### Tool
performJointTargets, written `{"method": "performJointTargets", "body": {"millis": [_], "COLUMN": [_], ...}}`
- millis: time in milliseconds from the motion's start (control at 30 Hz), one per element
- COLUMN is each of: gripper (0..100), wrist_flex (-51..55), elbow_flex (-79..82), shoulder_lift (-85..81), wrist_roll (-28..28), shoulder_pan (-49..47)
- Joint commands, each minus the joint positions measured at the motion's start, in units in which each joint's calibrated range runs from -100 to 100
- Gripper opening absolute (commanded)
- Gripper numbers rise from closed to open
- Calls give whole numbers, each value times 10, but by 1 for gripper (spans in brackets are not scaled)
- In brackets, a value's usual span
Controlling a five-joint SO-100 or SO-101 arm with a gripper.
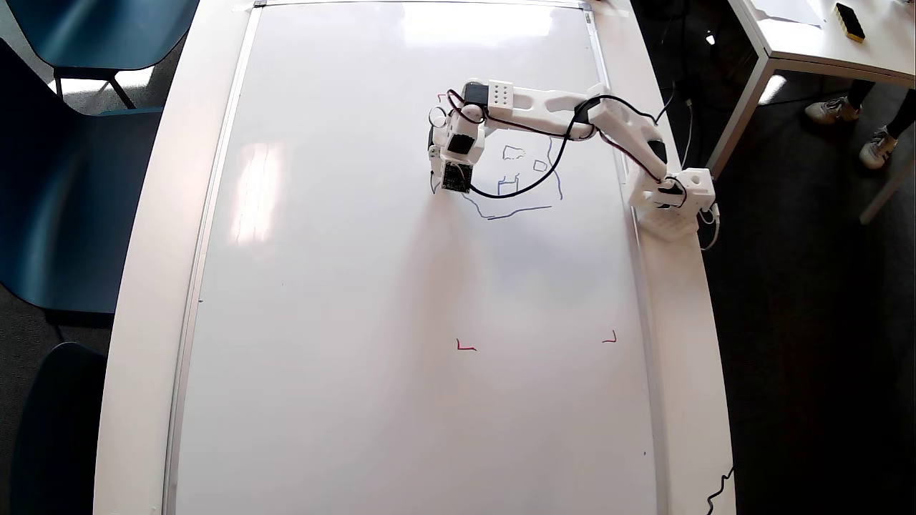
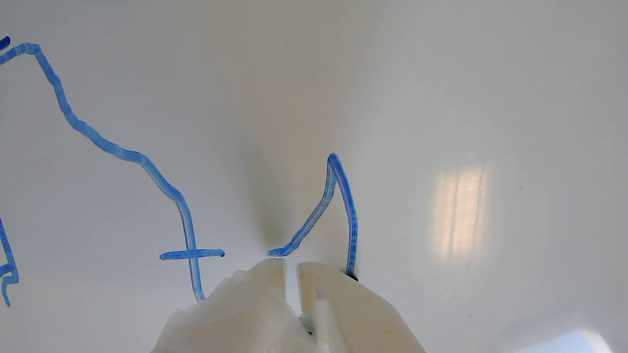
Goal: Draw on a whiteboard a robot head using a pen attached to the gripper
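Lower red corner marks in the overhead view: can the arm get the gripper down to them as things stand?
Probably yes: the whiteboard between the gripper and those marks is bare, though whether the arm stretches that far is unclear.

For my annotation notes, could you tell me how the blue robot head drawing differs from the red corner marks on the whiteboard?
The robot head is blue, wobbly and sprawling, partly under the arm; the red corner marks are small, angular and apart from it. Both are thin lines on the whiteboard.
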Motion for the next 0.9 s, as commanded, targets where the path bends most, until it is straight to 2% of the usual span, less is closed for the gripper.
{"method": "performJointTargets", "body": {"millis": [0, 200, 867], "gripper": [1, 1, 1], "wrist_flex": [7, 7, 7], "elbow_flex": [44, 87, 88], "shoulder_lift": [-39, -66, -72], "wrist_roll": [1, -2, -12], "shoulder_pan": [4, -4, -34]}}
